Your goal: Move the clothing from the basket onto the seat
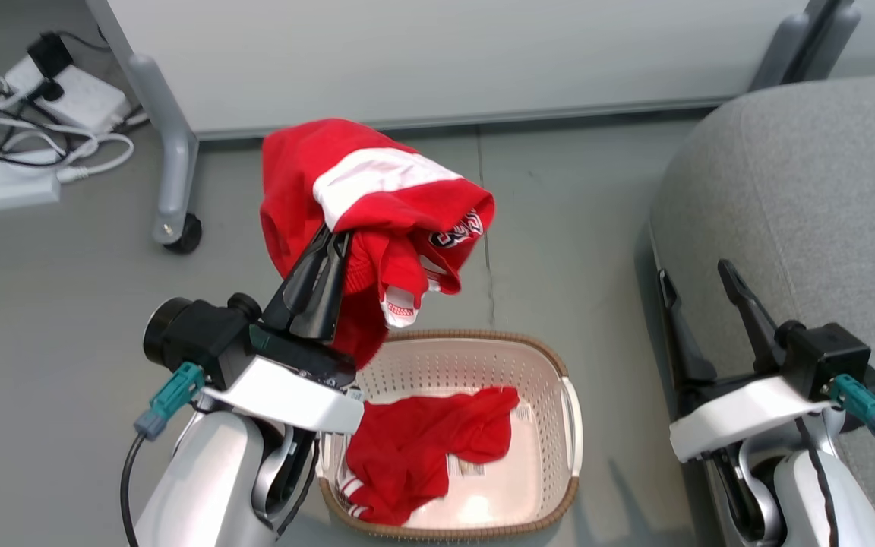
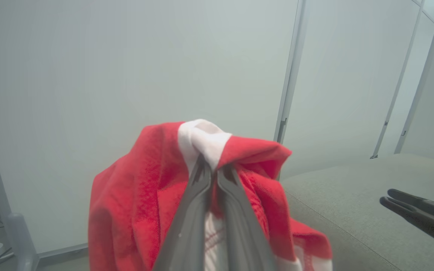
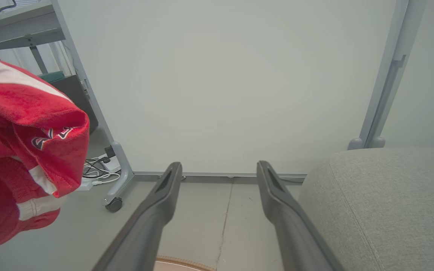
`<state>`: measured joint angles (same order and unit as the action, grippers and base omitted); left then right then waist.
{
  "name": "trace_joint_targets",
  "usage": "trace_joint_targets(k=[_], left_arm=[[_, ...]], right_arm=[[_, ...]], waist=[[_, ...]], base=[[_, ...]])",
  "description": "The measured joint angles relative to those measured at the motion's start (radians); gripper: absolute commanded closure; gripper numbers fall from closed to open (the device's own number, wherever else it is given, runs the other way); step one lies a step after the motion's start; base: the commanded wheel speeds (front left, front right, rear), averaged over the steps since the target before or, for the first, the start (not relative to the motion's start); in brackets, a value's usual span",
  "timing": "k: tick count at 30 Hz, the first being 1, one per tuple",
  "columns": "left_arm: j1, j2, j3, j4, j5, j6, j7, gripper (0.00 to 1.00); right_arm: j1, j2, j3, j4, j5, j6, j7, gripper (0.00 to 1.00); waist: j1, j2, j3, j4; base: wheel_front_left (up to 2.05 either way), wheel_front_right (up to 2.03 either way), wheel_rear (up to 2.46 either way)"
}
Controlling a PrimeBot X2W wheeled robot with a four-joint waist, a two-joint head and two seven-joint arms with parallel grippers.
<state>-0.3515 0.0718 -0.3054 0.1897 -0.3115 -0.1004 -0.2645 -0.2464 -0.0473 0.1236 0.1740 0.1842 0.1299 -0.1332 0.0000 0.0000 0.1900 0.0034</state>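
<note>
Left claw (image 1: pixel 333 232) clamps one red garment (image 1: pixel 377 182) above the basket (image 1: pixel 570 425); right claw (image 1: pixel 692 271) spread, empty.
Second garment (image 1: pixel 422 448) in basket; seat (image 1: pixel 810 190) to its right. Judged soft, light: pinch a bunched fold.

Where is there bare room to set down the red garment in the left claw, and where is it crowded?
The grey seat is bare beyond the open right claw. In the basket, the right half is bare; the left is crowded by the second garment.

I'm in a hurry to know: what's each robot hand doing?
Left gripper: shut on a soft bright red-and-white fabric garment.
Right gripper: open, holding nothing.
</note>
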Motion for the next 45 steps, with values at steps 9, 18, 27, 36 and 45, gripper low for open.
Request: trace_joint_targets(k=[9,18,27,36,45], left_arm=[[0.092,0.006,-0.020,-0.078,0.002,0.009,0.024,1.00],[0.154,0.017,-0.035,-0.131,0.002,0.033,0.063,1.00],[0.166,0.028,-0.040,-0.153,0.000,0.042,0.077,1.00],[0.168,0.030,-0.056,-0.159,-0.006,0.044,0.079,1.00],[0.163,0.024,-0.082,-0.157,-0.007,0.044,0.081,1.00]], right_arm=[[0.104,0.000,-0.005,0.024,0.012,0.000,0.003,0.00],[0.181,-0.001,-0.024,-0.002,0.022,0.000,0.023,0.00],[0.195,-0.001,-0.029,-0.021,0.026,0.000,0.032,0.00],[0.186,-0.001,0.123,-0.061,0.071,0.000,0.050,0.00],[0.116,0.000,0.427,-0.084,0.181,0.000,0.070,0.00]], waist=[[0.0000,0.0000,-0.138,0.002],[0.0000,0.0000,-0.223,-0.011],[0.0000,0.0000,-0.230,-0.013],[0.0000,0.0000,-0.227,-0.008],[0.0000,0.0000,-0.224,0.007]], base=[[0.00,0.00,0.00],[0.00,0.00,0.00],[0.00,0.00,0.00],[0.00,0.00,0.00],[0.00,0.00,0.00]])
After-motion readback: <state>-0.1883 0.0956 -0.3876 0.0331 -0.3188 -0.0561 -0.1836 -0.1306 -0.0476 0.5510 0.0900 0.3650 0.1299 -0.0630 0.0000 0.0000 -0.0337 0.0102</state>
